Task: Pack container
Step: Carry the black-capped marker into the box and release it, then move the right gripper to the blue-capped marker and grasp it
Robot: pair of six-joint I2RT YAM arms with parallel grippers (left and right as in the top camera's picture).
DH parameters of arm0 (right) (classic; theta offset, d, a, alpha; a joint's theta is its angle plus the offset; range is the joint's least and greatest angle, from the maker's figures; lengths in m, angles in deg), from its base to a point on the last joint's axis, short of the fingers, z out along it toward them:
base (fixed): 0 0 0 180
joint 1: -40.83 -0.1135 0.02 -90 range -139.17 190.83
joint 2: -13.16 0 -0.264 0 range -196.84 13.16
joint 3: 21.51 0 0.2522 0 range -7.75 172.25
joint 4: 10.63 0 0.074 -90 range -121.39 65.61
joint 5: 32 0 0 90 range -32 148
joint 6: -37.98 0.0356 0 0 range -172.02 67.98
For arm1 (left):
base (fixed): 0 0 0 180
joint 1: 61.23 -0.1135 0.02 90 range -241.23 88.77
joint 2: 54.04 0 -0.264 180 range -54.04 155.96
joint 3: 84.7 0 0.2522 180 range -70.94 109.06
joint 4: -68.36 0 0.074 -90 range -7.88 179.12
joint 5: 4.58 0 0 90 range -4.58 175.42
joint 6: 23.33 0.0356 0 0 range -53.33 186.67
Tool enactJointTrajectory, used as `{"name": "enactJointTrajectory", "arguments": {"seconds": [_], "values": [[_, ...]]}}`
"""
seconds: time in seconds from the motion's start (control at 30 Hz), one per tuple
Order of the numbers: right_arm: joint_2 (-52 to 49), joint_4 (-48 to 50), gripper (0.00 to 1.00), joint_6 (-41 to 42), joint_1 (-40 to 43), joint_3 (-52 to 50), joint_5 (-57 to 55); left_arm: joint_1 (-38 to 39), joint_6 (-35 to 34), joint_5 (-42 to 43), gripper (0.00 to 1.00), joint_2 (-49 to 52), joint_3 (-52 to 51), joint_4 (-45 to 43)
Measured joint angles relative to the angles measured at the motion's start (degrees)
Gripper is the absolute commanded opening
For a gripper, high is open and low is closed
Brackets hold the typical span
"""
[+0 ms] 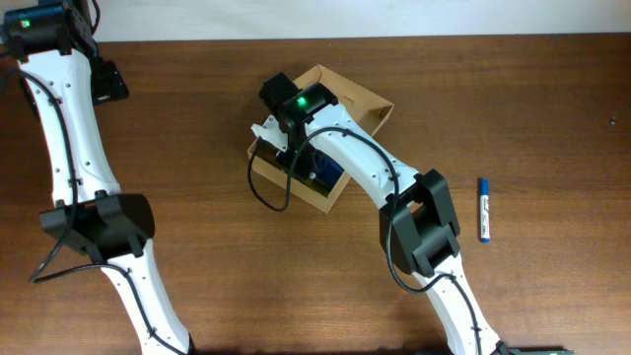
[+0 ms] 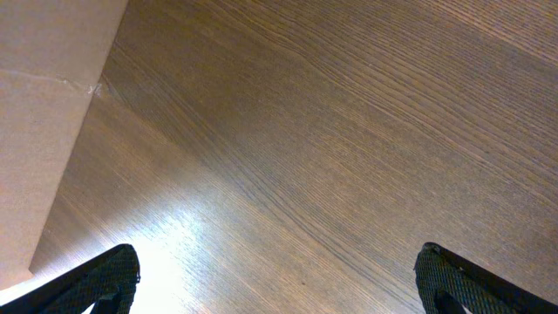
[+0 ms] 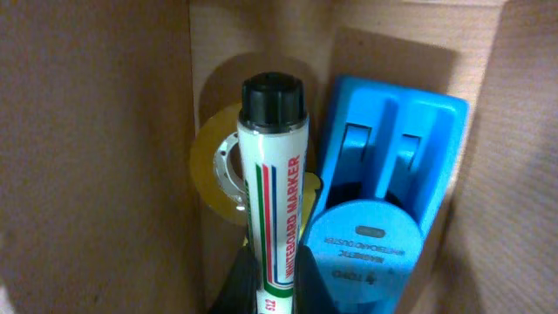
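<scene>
The container [image 1: 370, 99] is a tan cardboard box with its flap lid open, at the middle of the table. My right gripper [image 3: 277, 283] reaches down into it and is shut on a white whiteboard marker [image 3: 272, 187] with a black cap. Inside the box [image 3: 105, 157] a blue whiteboard duster [image 3: 388, 166] lies right of the marker and a roll of clear tape [image 3: 218, 166] lies behind it. The duster's blue shows in the overhead view [image 1: 327, 176]. My left gripper [image 2: 277, 279] is open and empty over bare wood at the far left.
A blue-capped marker [image 1: 485, 209] lies on the table right of the box. The cardboard box's side shows in the left wrist view.
</scene>
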Motion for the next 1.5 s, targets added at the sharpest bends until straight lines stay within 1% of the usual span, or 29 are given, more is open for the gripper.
{"name": "enactJointTrajectory", "arguments": {"seconds": [0.07, 0.1, 0.13, 0.17, 0.23, 0.27, 0.3, 0.33, 0.4, 0.43, 0.47, 0.6, 0.77, 0.9, 0.93, 1.03, 1.07, 1.1, 1.2, 1.33, 1.43, 1.5], "values": [[-0.31, 0.26, 0.04, 0.31, -0.07, 0.0, 0.17, 0.0, 0.0, 0.0, 1.0, 0.0, 0.0, 0.02], [-0.57, 0.5, 0.07, 0.55, -0.11, 0.0, 0.26, 0.0, 0.0, -0.02, 1.0, 0.0, 0.0, 0.0], [-0.7, 0.66, 0.21, 0.83, -0.11, 0.0, 0.39, 0.0, 0.0, -0.02, 1.0, 0.0, 0.0, 0.0], [-0.85, 0.83, 0.39, 1.11, -0.15, 0.0, 0.39, 0.0, 0.0, -0.02, 1.0, 0.0, 0.0, 0.0], [-0.9, 1.03, 0.58, 1.36, -0.17, 0.0, 0.44, 0.0, 0.02, 0.0, 1.0, 0.0, 0.0, 0.0], [-0.9, 0.81, 0.64, 1.51, -0.17, 0.0, 0.42, 0.0, 0.0, 0.0, 1.0, 0.0, 0.0, 0.0], [-0.9, 0.28, 0.65, 1.55, -0.17, 0.09, 0.33, 0.0, 0.0, -0.02, 1.0, 0.0, 0.0, 0.0], [-0.9, -0.5, 0.64, 1.44, -0.17, 0.31, 0.13, 0.0, 0.0, 0.0, 1.0, 0.0, 0.0, 0.02], [-0.9, -2.58, 0.6, 1.29, -0.17, 1.27, -0.2, 0.0, 0.02, 0.0, 1.0, 0.0, 0.0, 0.0], [-0.9, -3.54, 0.53, 1.44, -0.17, 2.25, -0.33, 0.0, 0.0, 0.0, 1.0, 0.0, 0.0, 0.0], [-0.85, -4.0, 0.49, 1.46, -0.17, 3.21, -0.59, 0.0, 0.02, 0.0, 1.0, 0.0, 0.0, 0.0], [1.6, -4.74, 0.49, 2.84, -0.22, 5.7, -3.41, 0.0, 0.02, -0.02, 1.0, 0.0, 0.0, 0.0], [11.15, -5.18, 0.49, 4.52, 0.63, 5.81, -5.77, 0.0, 0.0, -0.02, 1.0, 0.0, 0.0, 0.0], [21.29, -4.24, 0.4, 5.35, 3.98, 4.63, -6.78, 0.0, 0.0, -0.02, 1.0, 0.0, 0.0, 0.0], [24.06, -3.76, 0.34, 5.64, 5.4, 3.39, -7.15, 0.0, 0.0, -0.02, 1.0, 0.0, 0.0, 0.0], [32.61, -1.29, 0.33, 7.34, 11.21, -4.04, -9.51, 0.0, 0.0, -0.02, 1.0, 0.0, 0.0, 0.0], [35.15, 0.09, 0.35, 8.0, 13.57, -7.37, -10.19, 0.0, 0.0, -0.02, 1.0, 0.0, 0.0, 0.0], [37.57, 1.6, 0.38, 8.61, 16.15, -11.17, -10.8, 0.0, 0.0, -0.02, 1.0, 0.0, 0.0, 0.0], [43.08, 5.25, 0.39, 10.23, 25.03, -23.39, -12.13, 0.0, 0.0, -0.04, 1.0, 0.0, 0.0, 0.0], [45.53, 9.35, 0.39, 12.07, 36.57, -37.42, -12.46, 0.0, 0.02, 0.0, 1.0, 0.0, 0.0, 0.0], [45.31, 10.49, 0.39, 13.31, 44.04, -44.87, -10.82, 0.0, 0.0, 0.0, 1.0, 0.0, 0.0, 0.02], [44.98, 10.54, 0.39, 13.86, 47.36, -48.15, -9.62, 0.0, 0.0, -0.02, 1.0, 0.0, 0.0, 0.0]]}}
